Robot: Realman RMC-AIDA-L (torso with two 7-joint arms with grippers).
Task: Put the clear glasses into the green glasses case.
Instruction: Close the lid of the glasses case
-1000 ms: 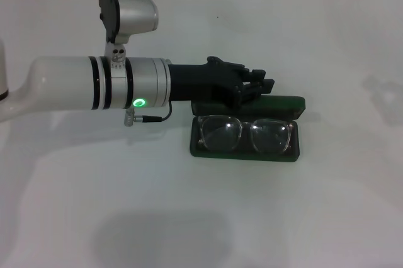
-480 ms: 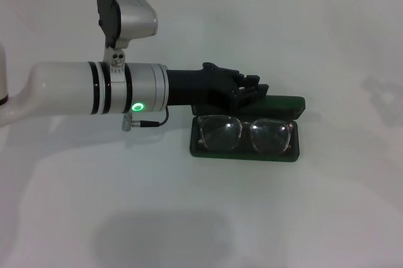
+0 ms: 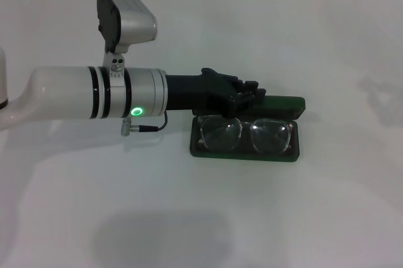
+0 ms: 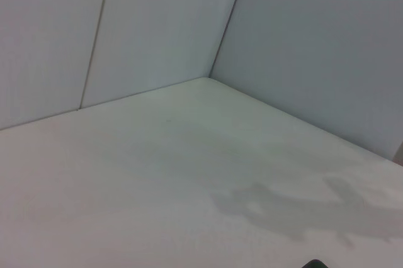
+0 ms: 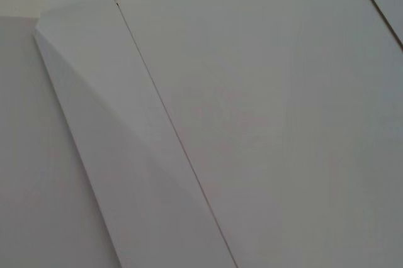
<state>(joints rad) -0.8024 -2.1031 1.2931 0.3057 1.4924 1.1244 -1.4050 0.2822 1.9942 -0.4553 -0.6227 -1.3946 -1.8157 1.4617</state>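
Clear glasses [image 3: 246,134] | inside green glasses case [image 3: 244,153] | long axis left-right

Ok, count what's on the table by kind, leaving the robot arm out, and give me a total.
Clear glasses: 1
Green glasses case, lying open: 1
Total: 2

Clear glasses [image 3: 245,134]: transparent frame, lying lenses-up inside the open green case [image 3: 244,153], right of frame centre. Case dark green, rectangular with rounded corners, tray flat, lid [image 3: 286,104] raised along the far edge behind the glasses.
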